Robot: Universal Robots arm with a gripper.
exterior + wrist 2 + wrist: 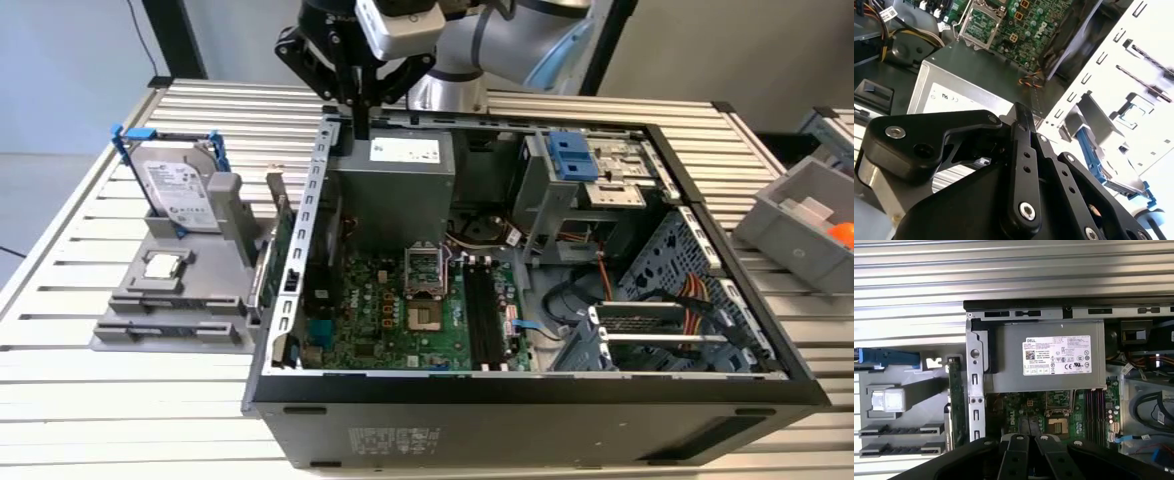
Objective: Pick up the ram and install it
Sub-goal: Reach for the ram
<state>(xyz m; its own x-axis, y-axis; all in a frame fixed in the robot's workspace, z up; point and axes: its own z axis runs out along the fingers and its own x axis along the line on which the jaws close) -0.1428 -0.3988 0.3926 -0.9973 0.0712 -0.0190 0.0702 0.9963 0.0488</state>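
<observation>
My gripper (360,120) hangs above the rear of the open computer case (534,385), over the grey power supply (400,165) and close to the case's rear wall. Its fingers (1023,150) are drawn together with nothing between them. In the first wrist view the fingers (1019,450) point down at the power supply (1054,357) and the green motherboard (1014,415). The long black memory slots (483,320) lie on the motherboard (387,310), beside the processor socket (424,290).
On the exterior view's left, a grey fixture (174,310) holds a silver hard drive in a blue frame (174,185) and a green circuit card (280,260). Drive cages and cables (641,300) fill the case's right side. A grey bin (807,215) stands at the far right.
</observation>
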